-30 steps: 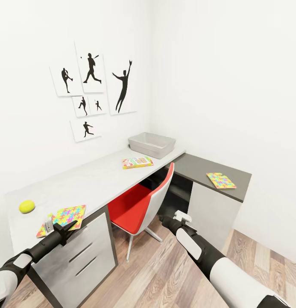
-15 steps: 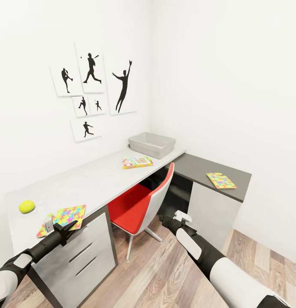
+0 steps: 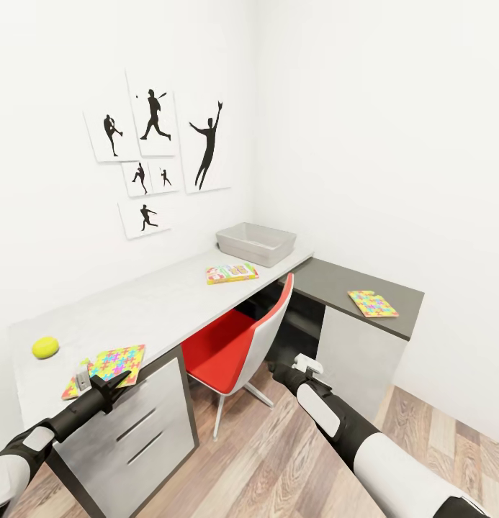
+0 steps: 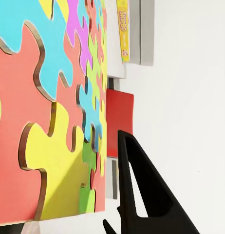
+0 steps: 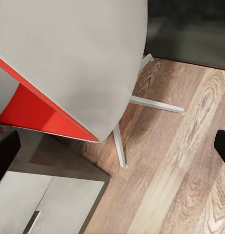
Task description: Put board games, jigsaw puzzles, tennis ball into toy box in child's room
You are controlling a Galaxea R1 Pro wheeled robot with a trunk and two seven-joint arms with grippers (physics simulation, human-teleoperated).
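The left gripper (image 3: 98, 385) is held at the edge of a jigsaw puzzle (image 3: 114, 362) on the tabletop (image 3: 163, 302). Whether its jaws are open cannot be told. The thin sheet is best pinched squarely at its overhanging edge.

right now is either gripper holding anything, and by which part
The left gripper sits at the near edge of the multicolour jigsaw puzzle sheet, but a grip cannot be told. The right gripper hangs over the floor, holding nothing.

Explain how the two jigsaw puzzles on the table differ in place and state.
The near jigsaw puzzle lies on the light grey top beside the tennis ball, at the left tool; the far jigsaw puzzle lies alone on the dark grey corner section. The near one overhangs the front edge; the far one rests fully on the table. Both are flat and multicoloured.
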